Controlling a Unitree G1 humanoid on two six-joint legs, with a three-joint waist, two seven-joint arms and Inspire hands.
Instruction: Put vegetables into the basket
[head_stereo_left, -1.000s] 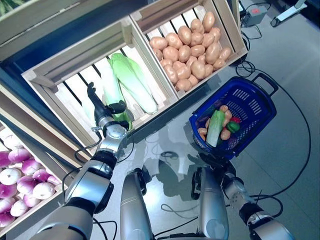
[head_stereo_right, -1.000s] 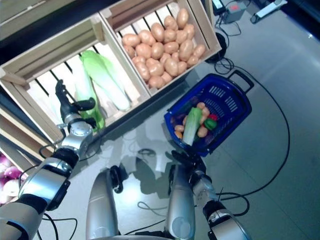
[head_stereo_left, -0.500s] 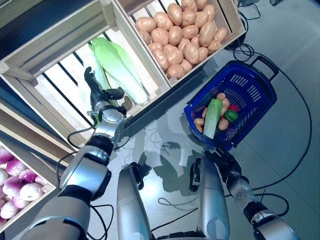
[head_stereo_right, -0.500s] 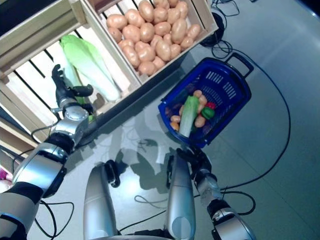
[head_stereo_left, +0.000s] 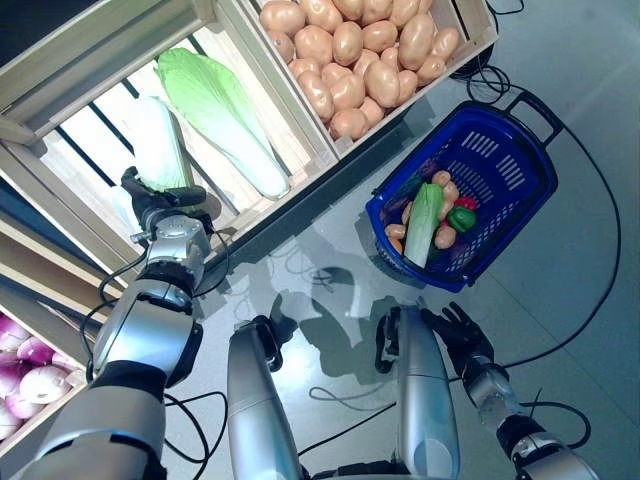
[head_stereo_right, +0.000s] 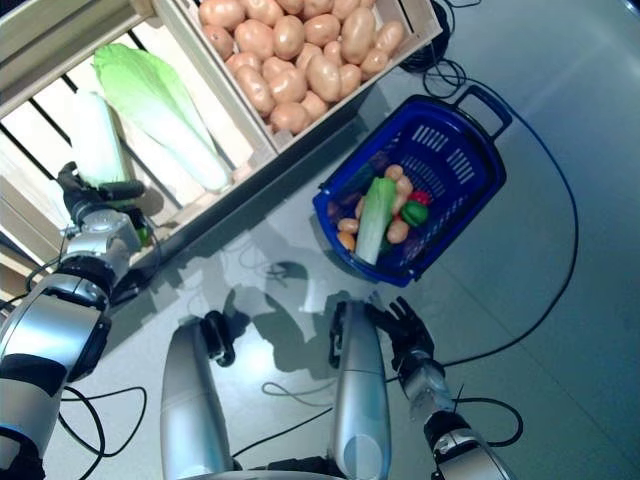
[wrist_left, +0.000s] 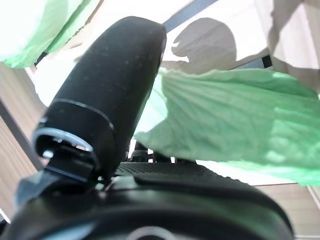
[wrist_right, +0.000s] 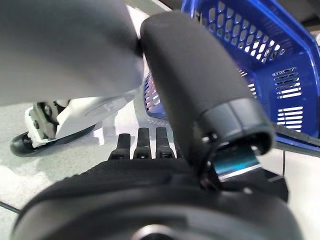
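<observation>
the left hand (head_stereo_left: 165, 212) was at the lower, leafy end of the smaller cabbage (head_stereo_left: 157, 152) in the wooden crate (head_stereo_left: 60, 190). the cabbage's long axis ran up and away from the fingers, which looked curled on its green leaves. it was pale-stalked and crinkled. the right hand (head_stereo_left: 458, 338) hung spread and empty near the blue basket (head_stereo_left: 520, 215).

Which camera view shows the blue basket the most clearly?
The left eye view: the whole blue basket shows, with handle and vegetables. The right eye view shows it equally whole. The right wrist view shows only its wall; the left wrist view shows none.
</observation>
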